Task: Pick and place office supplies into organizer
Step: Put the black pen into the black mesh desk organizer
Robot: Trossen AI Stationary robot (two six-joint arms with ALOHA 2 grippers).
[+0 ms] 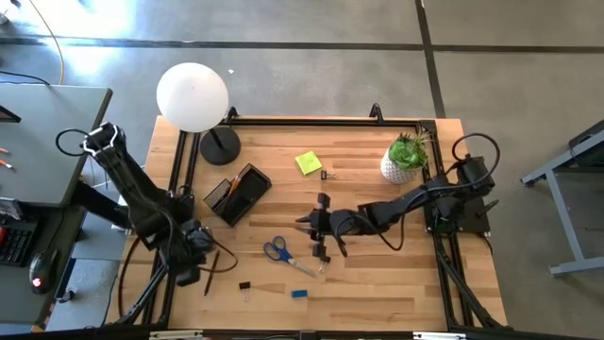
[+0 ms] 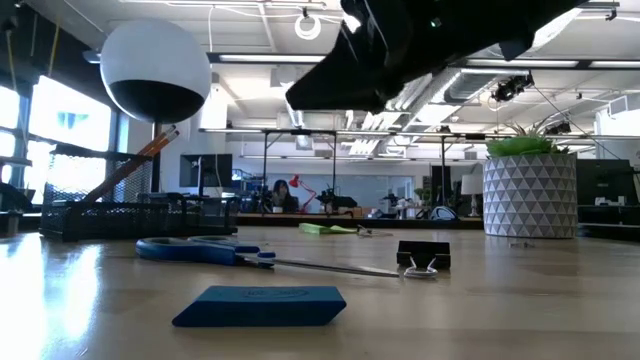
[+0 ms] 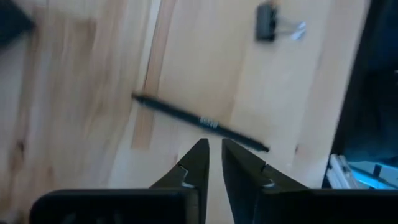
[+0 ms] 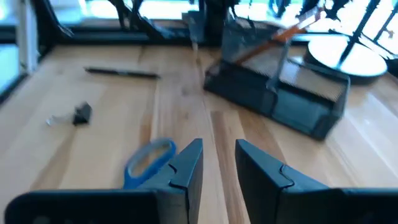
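My left gripper (image 1: pixel 195 257) hangs near the table's left front, pointing steeply down, with only a slit between its fingers (image 3: pixel 200 158) and nothing in it. Its tips stand over a dark pen (image 3: pixel 199 121) that lies flat on the wood (image 1: pixel 223 261). My right gripper (image 1: pixel 309 227) sits open at mid-table, nearly level, pointing left, with nothing between its fingers (image 4: pixel 217 152). Blue-handled scissors (image 1: pixel 281 252) lie flat just ahead of it. The black organizer (image 1: pixel 238 194) stands left of centre with an orange pencil (image 4: pixel 281 35) leaning in it.
A black binder clip (image 1: pixel 244 284) and a blue eraser (image 1: pixel 299 294) lie near the front edge. A yellow sticky pad (image 1: pixel 308 162) lies at the back. The globe lamp (image 1: pixel 192 94) on its round base (image 1: pixel 220 146) stands back left. A potted plant (image 1: pixel 406 159) stands back right.
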